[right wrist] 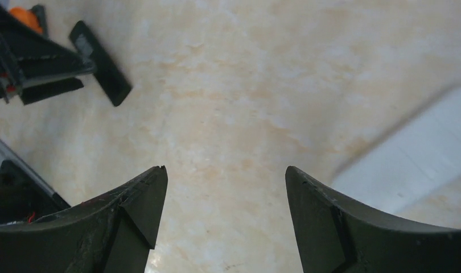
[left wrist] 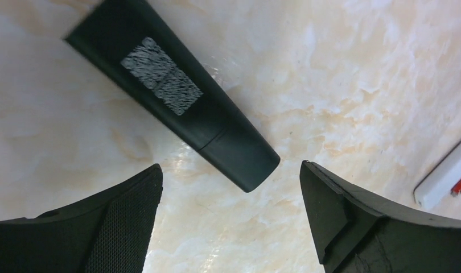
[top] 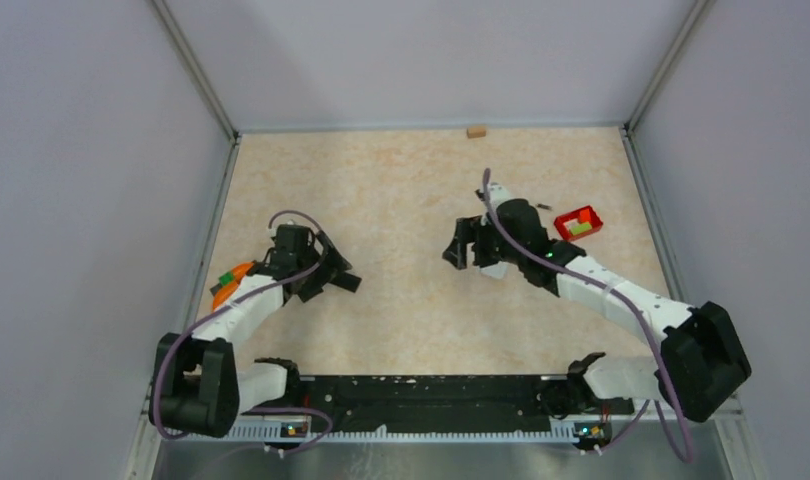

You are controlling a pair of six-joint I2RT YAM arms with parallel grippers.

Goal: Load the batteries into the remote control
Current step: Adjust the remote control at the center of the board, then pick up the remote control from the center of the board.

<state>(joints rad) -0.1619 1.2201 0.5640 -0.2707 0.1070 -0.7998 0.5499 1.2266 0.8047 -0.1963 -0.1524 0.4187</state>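
Note:
A black remote control (left wrist: 177,96) lies flat on the table, back up, with a grey label on it. It also shows beside the left fingers in the top view as the black remote (top: 345,281) and in the right wrist view as the black remote (right wrist: 100,62). My left gripper (left wrist: 231,168) is open, its jaws either side of the remote's near end and not touching it. My right gripper (right wrist: 222,170) is open over bare table, a blurred white object (right wrist: 410,165) to its right. A white object (left wrist: 444,179) carries small red and blue marks. I cannot pick out the batteries for certain.
A red tray (top: 579,222) with yellow-green blocks stands right of my right gripper (top: 461,250). A tiny dark stick (top: 543,207) lies just left of it. An orange object (top: 226,285) sits left of my left gripper (top: 319,278). A small tan block (top: 475,130) rests by the back wall.

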